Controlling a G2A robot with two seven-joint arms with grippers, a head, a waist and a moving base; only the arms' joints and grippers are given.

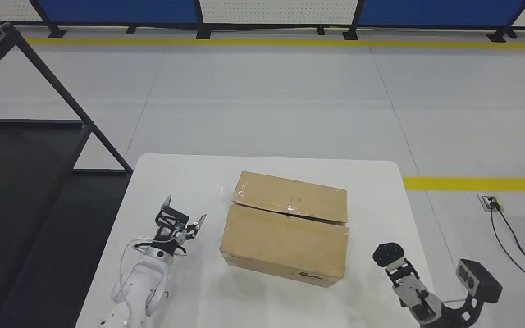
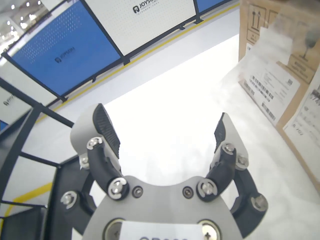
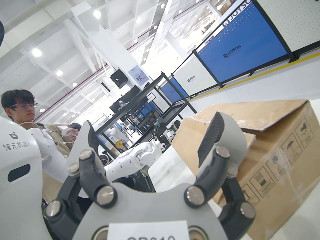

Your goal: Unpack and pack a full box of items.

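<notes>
A brown cardboard box (image 1: 287,227) lies in the middle of the white table (image 1: 189,172), its top flaps folded down, one flap edge slightly raised. My left gripper (image 1: 181,221) is moving above the table to the box's left, open and empty; its wrist view has the open gripper (image 2: 160,123) over bare tabletop and the labelled side of the box (image 2: 275,58) beside it. My right gripper (image 1: 388,254) sits at the table's front right corner, apart from the box. In its wrist view that gripper (image 3: 152,136) is open and empty, with the box (image 3: 270,151) beyond it.
A black metal rack (image 1: 49,131) stands off the table's left side. Blue and white partition panels (image 1: 271,12) line the far floor behind a yellow stripe. Bare tabletop surrounds the box on all sides.
</notes>
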